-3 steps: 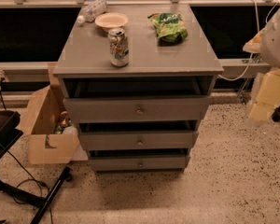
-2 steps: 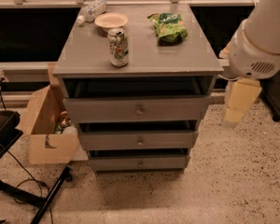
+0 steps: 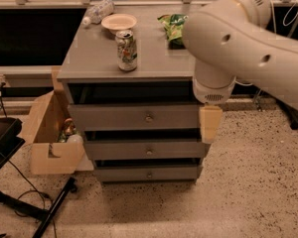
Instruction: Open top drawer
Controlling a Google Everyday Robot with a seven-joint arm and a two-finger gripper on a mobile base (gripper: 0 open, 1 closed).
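The grey cabinet (image 3: pixel 97 58) has three drawers. The top drawer (image 3: pixel 124 117) is the widest, with a small round metal knob (image 3: pixel 148 117) at its centre and a dark gap above its front. My gripper (image 3: pixel 210 125) hangs cream-coloured below the big white arm (image 3: pixel 248 48), in front of the right end of the top drawer's front. It is well to the right of the knob. The arm hides the cabinet's right back corner.
On the cabinet top stand a drink can (image 3: pixel 126 50), a bowl (image 3: pixel 118 22), a plastic bottle (image 3: pixel 98 11) and a green snack bag (image 3: pixel 173 26). An open cardboard box (image 3: pixel 49 133) sits left of the cabinet. Black chair legs and cables (image 3: pixel 25 205) lie at the lower left.
The arm has swung in from the right edge towards the cabinet. The gripper has moved left and now hangs in front of the top drawer's right end. The drawers have not moved.
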